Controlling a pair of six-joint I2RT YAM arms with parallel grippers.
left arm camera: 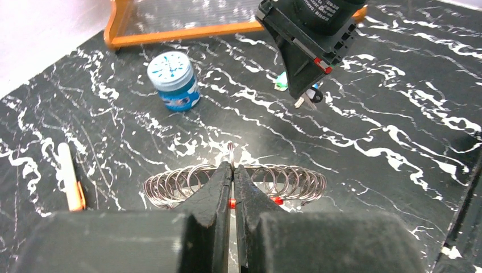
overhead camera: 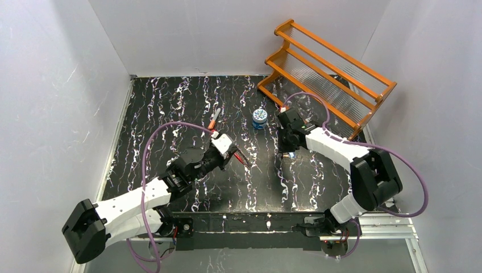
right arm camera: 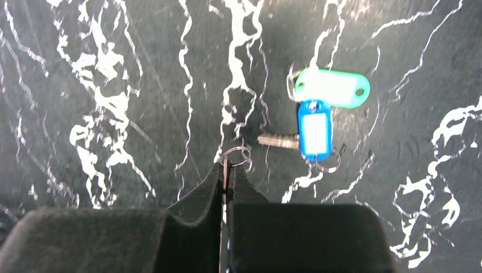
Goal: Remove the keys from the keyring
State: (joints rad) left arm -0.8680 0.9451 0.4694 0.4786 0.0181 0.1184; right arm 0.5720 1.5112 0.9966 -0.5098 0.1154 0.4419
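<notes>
The keyring (left arm camera: 284, 181), a loop of silvery coiled wire with short red sections, hangs well above the table. My left gripper (left arm camera: 233, 168) is shut on its middle, also seen as the left gripper (overhead camera: 232, 152) from above. My right gripper (right arm camera: 229, 168) is shut on a thin metal key whose small wire ring (right arm camera: 237, 154) sticks out past the tips. It hovers just above the table. A silvery key (right arm camera: 277, 140) sticks out from under a blue tag (right arm camera: 314, 128), beside a green tag (right arm camera: 332, 88). The right gripper (overhead camera: 288, 152) stands right of the left one.
A small round blue tin (overhead camera: 260, 118) stands behind the two grippers. An orange pen (overhead camera: 214, 119) lies left of it. An orange wooden rack (overhead camera: 329, 74) fills the back right corner. White walls close the left, back and right sides.
</notes>
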